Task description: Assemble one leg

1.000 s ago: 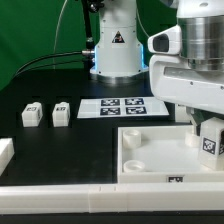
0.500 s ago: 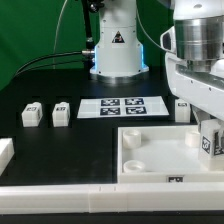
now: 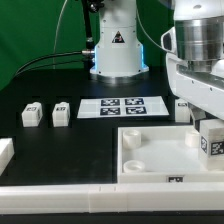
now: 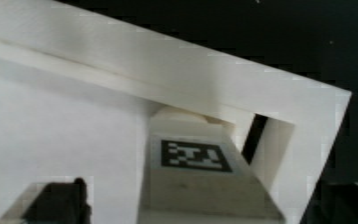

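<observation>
Although the gripper (image 3: 208, 135) is cut off by the right edge of the exterior frame, a tagged leg (image 3: 211, 141) is seen between its open fingers at the lower right, at the near right corner of the large white panel (image 3: 150, 158). The leg rests on the panel. In the wrist view the same leg (image 4: 197, 172) fills the lower centre, its tag facing the camera, with a dark fingertip (image 4: 59, 199) partly visible at lower left; the other finger is not made out. A third leg (image 3: 182, 109) is half hidden behind the arm at centre right. Two further legs (image 3: 31, 115) (image 3: 62, 113) are noted at centre left, apart from the marker board (image 3: 125, 107). A white block (image 3: 5, 155) is cut off at the left edge.
</observation>
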You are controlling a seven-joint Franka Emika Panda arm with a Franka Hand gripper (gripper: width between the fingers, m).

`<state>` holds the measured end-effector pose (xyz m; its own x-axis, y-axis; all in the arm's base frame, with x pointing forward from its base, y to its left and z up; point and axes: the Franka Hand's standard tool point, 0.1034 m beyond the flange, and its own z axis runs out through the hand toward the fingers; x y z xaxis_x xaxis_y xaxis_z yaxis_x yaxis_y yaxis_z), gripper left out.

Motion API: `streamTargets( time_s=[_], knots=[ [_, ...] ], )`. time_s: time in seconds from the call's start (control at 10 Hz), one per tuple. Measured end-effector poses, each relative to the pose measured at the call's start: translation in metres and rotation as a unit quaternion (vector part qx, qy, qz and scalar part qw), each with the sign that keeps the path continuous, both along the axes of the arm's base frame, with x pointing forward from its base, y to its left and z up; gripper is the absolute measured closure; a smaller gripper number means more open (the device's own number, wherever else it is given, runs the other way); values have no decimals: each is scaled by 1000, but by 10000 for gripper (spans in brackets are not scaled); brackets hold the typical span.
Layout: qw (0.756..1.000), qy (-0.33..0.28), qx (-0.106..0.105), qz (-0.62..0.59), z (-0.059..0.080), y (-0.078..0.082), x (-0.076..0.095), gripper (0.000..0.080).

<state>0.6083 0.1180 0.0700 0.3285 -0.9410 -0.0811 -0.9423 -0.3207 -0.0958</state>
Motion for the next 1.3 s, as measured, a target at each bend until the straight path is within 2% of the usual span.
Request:
streamTargets(
  time_s=[0.3, 0.6, 0.8, 1.1, 1.2, 1.3],
  knots=[
    [986, -18, -12, 166, 0, 0, 0, 151],
    [932, -35, -35, 359, 0, 1, 1, 150],
    [872, -42, -58, 485, 2, 3, 2, 150],
    [777, -50, -70, 624, 2, 2, 2, 150],
    [751, -52, -71, 655, 1, 0, 2, 150],
    [750, -52, -71, 656, 1, 0, 2, 150]
  ],
)
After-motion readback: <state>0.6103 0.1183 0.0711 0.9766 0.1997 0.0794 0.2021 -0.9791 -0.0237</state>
